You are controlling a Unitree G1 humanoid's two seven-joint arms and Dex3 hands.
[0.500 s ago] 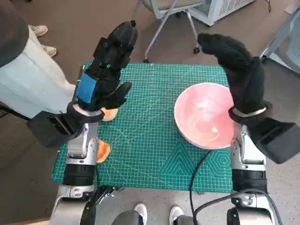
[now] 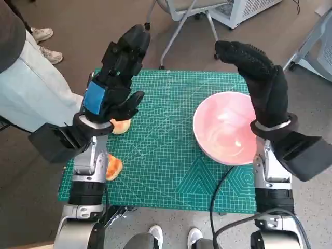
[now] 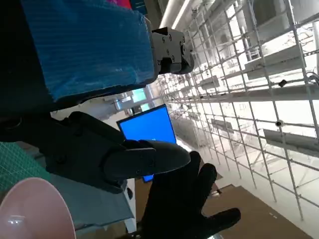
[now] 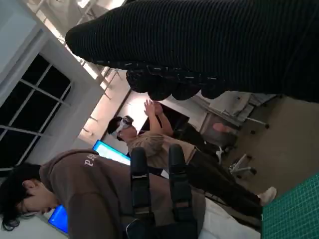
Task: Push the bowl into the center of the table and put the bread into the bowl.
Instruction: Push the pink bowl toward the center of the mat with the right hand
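Observation:
A pink bowl (image 2: 228,129) stands on the right half of the green cutting mat (image 2: 166,155); its rim (image 3: 30,209) also shows in the left wrist view. Two bread pieces lie at the mat's left side: one (image 2: 121,126) under my left hand, one (image 2: 113,167) beside my left forearm. My left hand (image 2: 116,78) is raised above the mat's left part, fingers extended, holding nothing. My right hand (image 2: 259,78) is raised above the bowl's far right rim, fingers stretched, empty. The gloved right hand (image 3: 184,204) shows in the left wrist view, and the left hand's fingers (image 4: 157,184) in the right wrist view.
A person in pale trousers (image 2: 31,93) stands close to the table's left edge. A chair base on castors (image 2: 187,26) is behind the table. People (image 4: 99,189) show in the right wrist view. Feet (image 2: 153,236) are at the table's near edge.
Both hands have stayed in place, the right hand still over the bowl's far rim. The bowl and bread have not moved.

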